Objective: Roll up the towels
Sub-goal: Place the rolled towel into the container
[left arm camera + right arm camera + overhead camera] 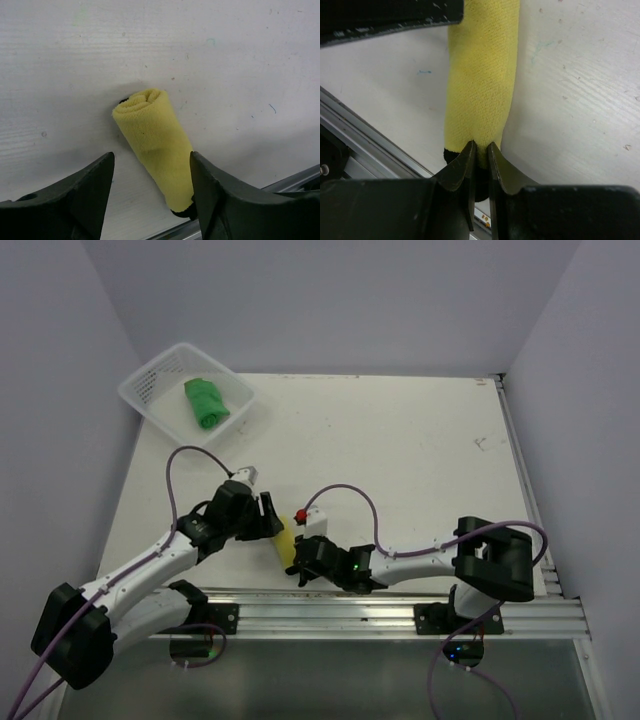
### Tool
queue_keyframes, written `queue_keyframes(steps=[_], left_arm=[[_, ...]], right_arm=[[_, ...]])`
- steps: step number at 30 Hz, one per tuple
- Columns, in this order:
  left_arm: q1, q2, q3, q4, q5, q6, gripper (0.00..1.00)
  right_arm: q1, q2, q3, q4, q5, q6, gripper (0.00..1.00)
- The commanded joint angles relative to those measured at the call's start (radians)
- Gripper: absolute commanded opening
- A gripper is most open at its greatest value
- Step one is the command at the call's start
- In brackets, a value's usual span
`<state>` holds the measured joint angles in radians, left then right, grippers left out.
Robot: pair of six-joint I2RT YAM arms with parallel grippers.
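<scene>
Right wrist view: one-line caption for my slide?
Right end effector pinches one end of the rolled yellow towel lying on the white table.

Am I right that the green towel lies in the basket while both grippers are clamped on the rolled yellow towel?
Not quite: only the right gripper pinches the yellow towel; the left wrist view shows the left gripper open above it.

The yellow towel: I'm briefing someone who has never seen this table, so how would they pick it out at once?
On the white table, look to the near edge. Between the left gripper and the right gripper lies the yellow towel, a tight soft cloth roll. The only other towel, the green rolled towel, sits in the white mesh basket.
</scene>
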<state>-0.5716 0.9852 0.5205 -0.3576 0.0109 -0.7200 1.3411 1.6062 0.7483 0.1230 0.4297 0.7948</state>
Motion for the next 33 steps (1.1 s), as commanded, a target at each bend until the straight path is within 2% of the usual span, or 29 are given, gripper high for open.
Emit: queue_keyframes(steps=[1, 10, 26, 33], left_arm=[[0.004, -0.016, -0.025, 0.028, 0.032, -0.022, 0.68], [-0.002, 0.049, -0.025, 0.071, 0.034, -0.035, 0.75], [-0.034, 0.147, -0.025, 0.089, 0.023, -0.047, 0.74], [-0.095, 0.167, -0.05, 0.092, -0.005, -0.056, 0.73]], right_arm=[[0.013, 0.035, 0.059, -0.003, 0.052, -0.012, 0.0], [0.055, 0.055, 0.114, -0.045, 0.142, -0.025, 0.0], [0.155, 0.149, 0.259, -0.143, 0.322, -0.098, 0.0], [0.155, 0.173, 0.263, -0.144, 0.35, -0.08, 0.0]])
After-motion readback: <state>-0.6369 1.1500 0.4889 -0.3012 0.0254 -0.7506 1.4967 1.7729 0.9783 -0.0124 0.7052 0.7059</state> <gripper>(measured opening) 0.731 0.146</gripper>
